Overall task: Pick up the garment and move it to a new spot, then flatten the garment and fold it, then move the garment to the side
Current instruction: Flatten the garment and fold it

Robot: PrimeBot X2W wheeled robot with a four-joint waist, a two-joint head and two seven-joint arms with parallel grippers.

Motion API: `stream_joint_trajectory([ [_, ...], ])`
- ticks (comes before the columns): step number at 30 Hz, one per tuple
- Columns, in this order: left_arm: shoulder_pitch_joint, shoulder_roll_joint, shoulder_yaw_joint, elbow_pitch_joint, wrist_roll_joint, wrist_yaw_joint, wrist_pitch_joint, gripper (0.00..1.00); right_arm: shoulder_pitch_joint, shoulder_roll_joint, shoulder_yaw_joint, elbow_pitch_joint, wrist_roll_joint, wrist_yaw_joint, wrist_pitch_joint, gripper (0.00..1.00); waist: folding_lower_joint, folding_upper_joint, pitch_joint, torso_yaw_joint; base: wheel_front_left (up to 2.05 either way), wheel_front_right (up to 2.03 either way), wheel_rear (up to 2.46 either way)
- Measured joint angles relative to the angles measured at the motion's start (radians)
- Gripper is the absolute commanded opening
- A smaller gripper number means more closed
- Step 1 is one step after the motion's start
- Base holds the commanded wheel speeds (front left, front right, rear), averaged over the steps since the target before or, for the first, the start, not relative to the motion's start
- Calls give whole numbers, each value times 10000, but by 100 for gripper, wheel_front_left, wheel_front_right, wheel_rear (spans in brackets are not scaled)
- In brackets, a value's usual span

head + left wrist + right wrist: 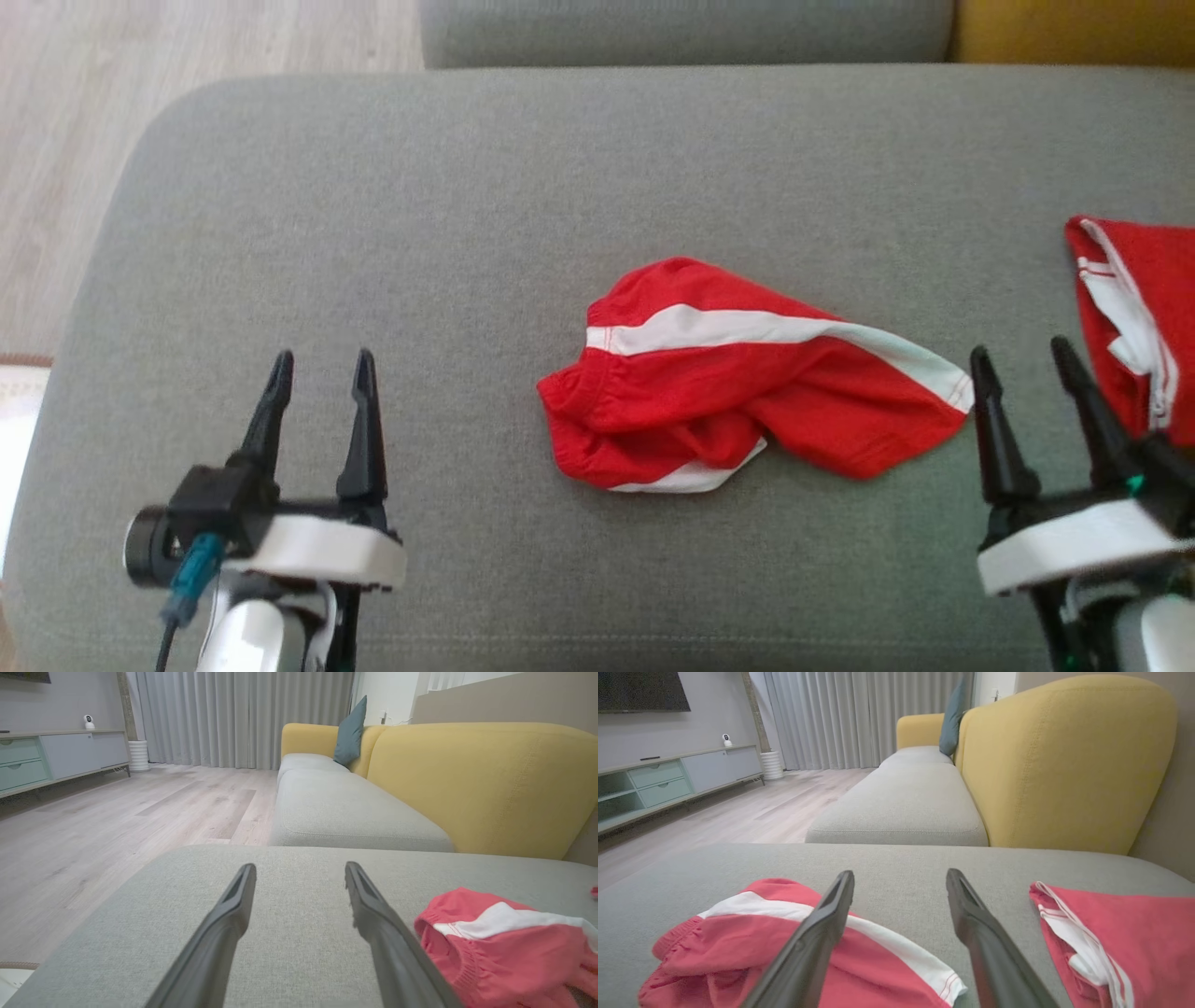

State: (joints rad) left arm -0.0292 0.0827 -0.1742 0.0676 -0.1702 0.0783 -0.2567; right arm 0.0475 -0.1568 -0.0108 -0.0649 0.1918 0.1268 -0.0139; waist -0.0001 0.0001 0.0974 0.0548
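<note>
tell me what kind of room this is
Most likely a home living room: a grey fabric sofa with yellow backrests, a dark wall-mounted television above a low pale-green drawer cabinet, and floor-length grey curtains.

The second red garment (pixel 1134 308) and the blurred right claw (pixel 1019 348) run off the head view's right edge.

red shorts (pixel 747 392), white side stripe, crumpled, partly folded over itself, waistband left, leg hem right, lying on grey cushion (pixel 467 233), right of centre
</note>
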Motion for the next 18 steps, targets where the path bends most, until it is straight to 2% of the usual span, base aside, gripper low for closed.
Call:
stream_joint_trajectory([
  [8, 321, 188, 27, 311, -2, -267, 0, 100, 730, 522, 100, -744, -79, 0, 407, 100, 0, 0, -406, -165, 0, 0, 0],
  [18, 337, 199, 6, 422, 0, -268, 0, 100, 888, 533, 165, -849, -84, 0, 512, 100, 0, 0, -350, -207, 0, 0, 0],
])
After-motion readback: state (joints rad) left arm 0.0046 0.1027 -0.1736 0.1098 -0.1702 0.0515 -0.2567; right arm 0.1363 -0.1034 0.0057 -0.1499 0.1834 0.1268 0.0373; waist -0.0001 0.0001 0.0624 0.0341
